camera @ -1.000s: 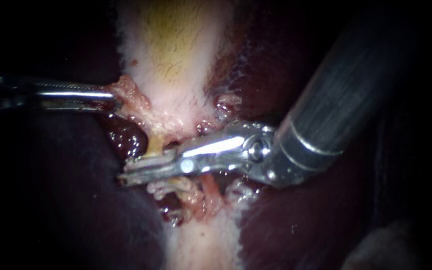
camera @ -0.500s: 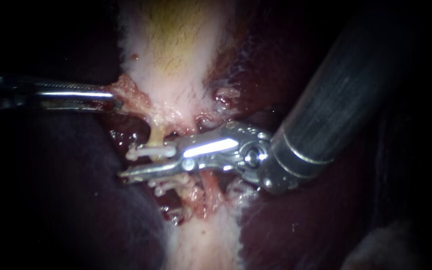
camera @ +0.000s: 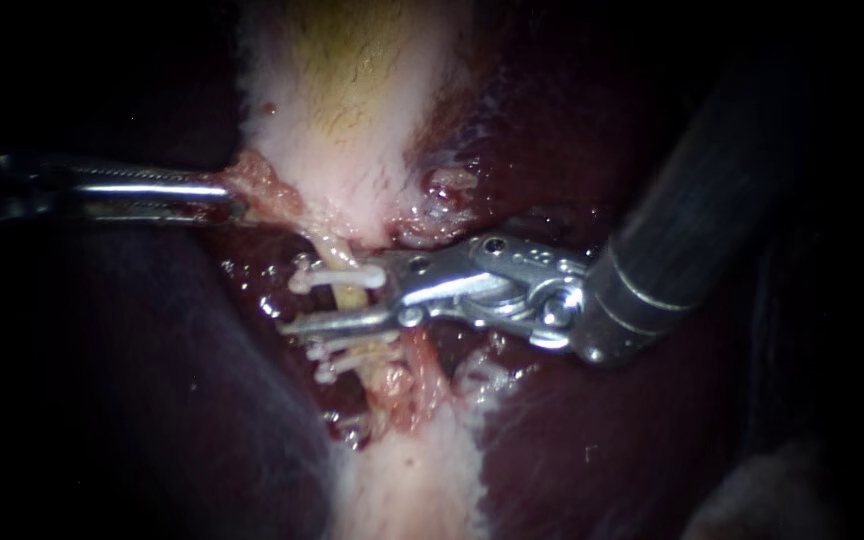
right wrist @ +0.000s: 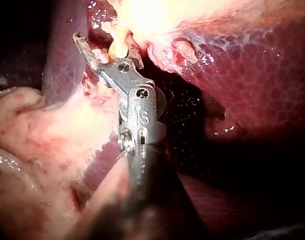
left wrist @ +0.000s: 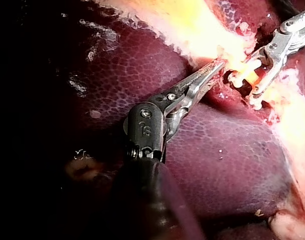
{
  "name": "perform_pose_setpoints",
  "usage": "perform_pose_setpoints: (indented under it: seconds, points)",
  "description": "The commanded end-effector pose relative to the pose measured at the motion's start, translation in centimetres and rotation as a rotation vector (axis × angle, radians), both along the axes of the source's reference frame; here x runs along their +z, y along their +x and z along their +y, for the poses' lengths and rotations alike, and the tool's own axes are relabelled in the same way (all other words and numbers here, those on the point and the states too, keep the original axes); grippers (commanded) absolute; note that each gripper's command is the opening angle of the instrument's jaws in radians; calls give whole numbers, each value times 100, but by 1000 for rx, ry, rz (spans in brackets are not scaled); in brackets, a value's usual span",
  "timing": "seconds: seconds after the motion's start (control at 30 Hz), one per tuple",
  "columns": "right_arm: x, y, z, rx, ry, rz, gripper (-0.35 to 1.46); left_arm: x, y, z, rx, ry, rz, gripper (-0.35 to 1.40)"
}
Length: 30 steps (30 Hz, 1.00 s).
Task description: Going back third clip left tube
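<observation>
Right instrument: the dark shaft sits nearest the endoscope and comes in from the upper right over the liver. Its pincer is open, with a clear wedge of gap between the jaws. The lower jaw is long and thin and reaches past the left tube; the upper jaw stops short at the tube's right side. The left tube, pale yellow, runs through that gap and neither jaw is closed on it. An upper clip, white, sits across the left tube inside the gap. Its right end lies at the tip of the upper jaw; I cannot tell whether they touch. Two lower clips, also white, cross the same tube just beyond the lower jaw, close together. A reddish right tube lies just beside them. The right wrist view shows the same open pincer with yellow tube between the jaws. Left instrument: it comes in from the left, farther back. Its pincer is closed down to a narrow line on the pink fringe at the lower left edge of the gallbladder. The left wrist view confirms this, with the tip buried in pale tissue near the clipped tube. The gallbladder, white with a yellow centre, runs away from the clips, with dark liver on both sides.
</observation>
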<state>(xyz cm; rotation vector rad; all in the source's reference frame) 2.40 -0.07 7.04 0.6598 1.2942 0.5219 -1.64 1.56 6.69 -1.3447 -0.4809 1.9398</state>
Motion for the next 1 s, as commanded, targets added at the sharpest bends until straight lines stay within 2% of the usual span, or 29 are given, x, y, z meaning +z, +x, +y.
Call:
perform_pose_setpoints:
  seconds: [0.03,0.43,0.63,0.77,1.0]
  points:
    - [0,-2,0,1,-9,0,50,0,0,0,0,0,0,-35]
    - [0,-27,1,-5,-62,6,50,1,0,0,0,0,0,-35]
    - [-3,-61,-1,-17,-148,16,50,1,0,0,0,0,0,-35]
    - [-4,-88,-3,-18,-181,-1,50,1,0,0,0,-1,0,-35]
    - [-13,-139,-3,-51,-243,-5,50,1,1,0,0,-1,0,-35]
